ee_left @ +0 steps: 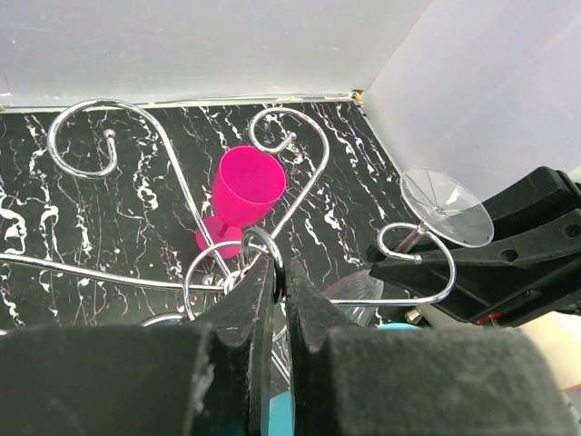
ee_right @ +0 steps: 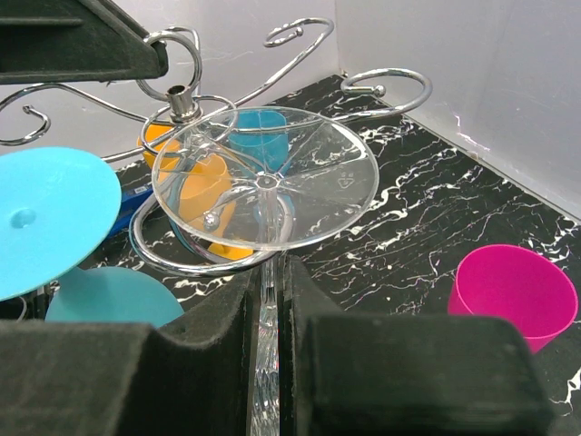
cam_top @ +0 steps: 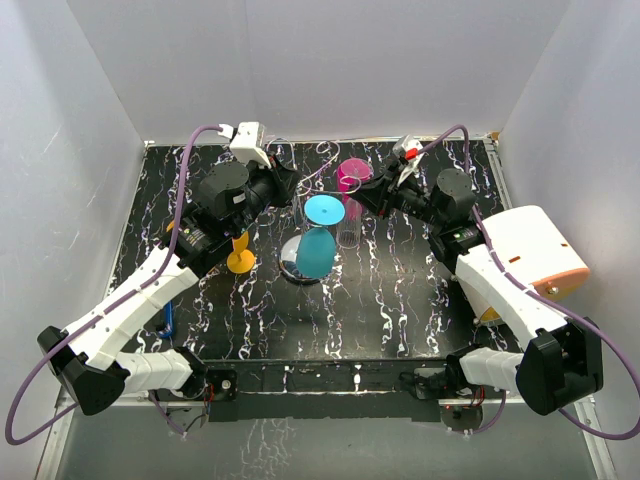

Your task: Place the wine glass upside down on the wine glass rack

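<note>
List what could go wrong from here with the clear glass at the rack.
1. The right gripper pinches the clear wine glass by its stem, foot over a curl of the wine glass rack; if the stem is not seated, release may drop it.
2. The blue glass hangs close beside; a sideways move could knock it.
3. The left gripper is shut on the rack's wire; a tug might tip it.

Right wrist view: the clear wine glass [ee_right: 265, 186] shows only its foot and some stem, the bowl lost below the right gripper [ee_right: 266, 282]. The blue glass [ee_right: 54, 218] runs off the left edge. From above, that blue glass half hides the wine glass rack [cam_top: 291, 262] at its base, and the orange glass [cam_top: 241, 262] tucks partly under the left arm.
</note>
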You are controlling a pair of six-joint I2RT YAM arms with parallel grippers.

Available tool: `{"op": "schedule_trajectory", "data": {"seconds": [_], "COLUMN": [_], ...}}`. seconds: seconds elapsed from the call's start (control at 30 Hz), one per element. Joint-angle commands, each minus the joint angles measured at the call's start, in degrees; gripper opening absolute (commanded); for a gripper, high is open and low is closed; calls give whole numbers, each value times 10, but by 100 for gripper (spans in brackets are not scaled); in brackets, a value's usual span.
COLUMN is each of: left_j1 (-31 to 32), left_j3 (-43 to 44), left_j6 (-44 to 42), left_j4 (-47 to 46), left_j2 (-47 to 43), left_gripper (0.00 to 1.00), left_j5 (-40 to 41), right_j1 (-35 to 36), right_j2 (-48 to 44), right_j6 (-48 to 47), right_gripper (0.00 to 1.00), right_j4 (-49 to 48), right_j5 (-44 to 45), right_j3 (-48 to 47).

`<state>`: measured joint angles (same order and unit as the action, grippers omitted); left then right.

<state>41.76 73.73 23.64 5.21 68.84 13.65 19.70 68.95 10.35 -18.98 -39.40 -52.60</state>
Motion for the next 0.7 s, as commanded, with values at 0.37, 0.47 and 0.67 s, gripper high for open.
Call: {"op": "schedule_trajectory", "data": {"seconds": [0.37,0.47,0.67], "left_j1": [-2,-2,-3], "left_j3": [-25,-27,-29], "left_j6": [-11,-11,-11], "left_j4": [2,2,1], "left_j2": [-29,-29,-30], "left_gripper": [0,0,0], "left_j5": [-12,-13,-12], "right_j1": [-2,-2,-2], "right_j2": [42,44,34], "right_j6": [-25,-30,-45], "right_gripper": [0,0,0], "right_j4": [22,28,36], "right_j5": [-76,-99,-130], "right_j3": [-37,-42,-36]}}
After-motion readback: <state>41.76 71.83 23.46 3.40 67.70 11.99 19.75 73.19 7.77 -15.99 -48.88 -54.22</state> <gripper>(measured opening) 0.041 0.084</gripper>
